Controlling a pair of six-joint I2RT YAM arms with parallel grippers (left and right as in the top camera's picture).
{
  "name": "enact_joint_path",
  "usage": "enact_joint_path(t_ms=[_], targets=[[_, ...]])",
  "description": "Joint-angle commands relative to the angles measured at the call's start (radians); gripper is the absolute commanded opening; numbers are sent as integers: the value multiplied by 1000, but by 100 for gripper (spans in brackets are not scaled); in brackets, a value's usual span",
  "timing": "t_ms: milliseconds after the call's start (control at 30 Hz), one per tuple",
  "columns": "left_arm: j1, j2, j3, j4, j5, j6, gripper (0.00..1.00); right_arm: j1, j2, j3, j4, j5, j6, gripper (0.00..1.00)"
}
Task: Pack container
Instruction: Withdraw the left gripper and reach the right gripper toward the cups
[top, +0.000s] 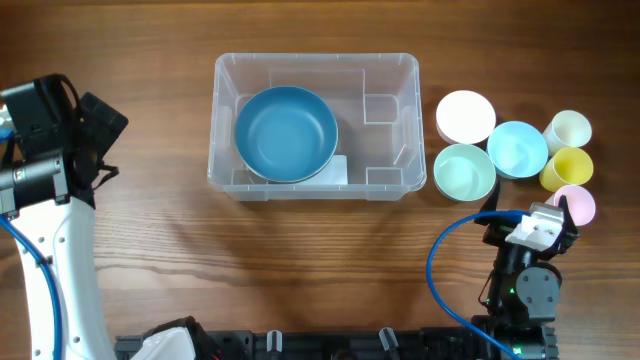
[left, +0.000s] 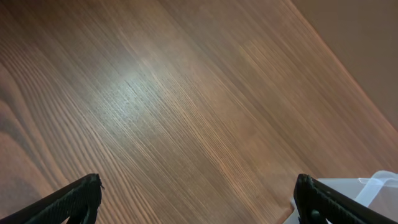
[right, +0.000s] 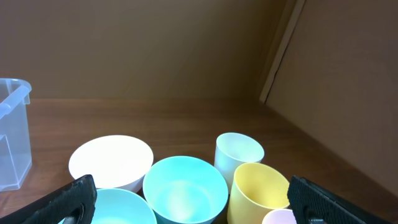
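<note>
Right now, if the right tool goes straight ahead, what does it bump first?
Probably the round light-blue plastic bowl, sitting dead ahead of the open right tool; depth is hard to judge.

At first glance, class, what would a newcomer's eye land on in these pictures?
First, the dark blue bowl sitting in the left half of the clear container, mid-table. Then, huddled to the container's right, the pastel pieces: the white bowl, the light blue bowl, the yellow cup and the pink cup.
</note>
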Motion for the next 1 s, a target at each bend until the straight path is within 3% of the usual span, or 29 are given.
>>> enact_joint_path(t_ms=[0,367,567,667,867,967], targets=[[5,4,8,-2,8,5,100,6,-5,2,3,-2,-9,100],[5,4,8,-2,8,5,100,6,-5,2,6,-6,-5,100],[5,4,8,-2,8,5,100,6,-5,2,68,-422,-2,100],[5,4,8,-2,8,5,100,6,-5,2,35,-454,-2,100],[5,4,8,-2,8,5,100,6,-3,21,32,-406,259,100],[5,4,8,-2,8,5,100,6,52,126,-43,-388,296,100]])
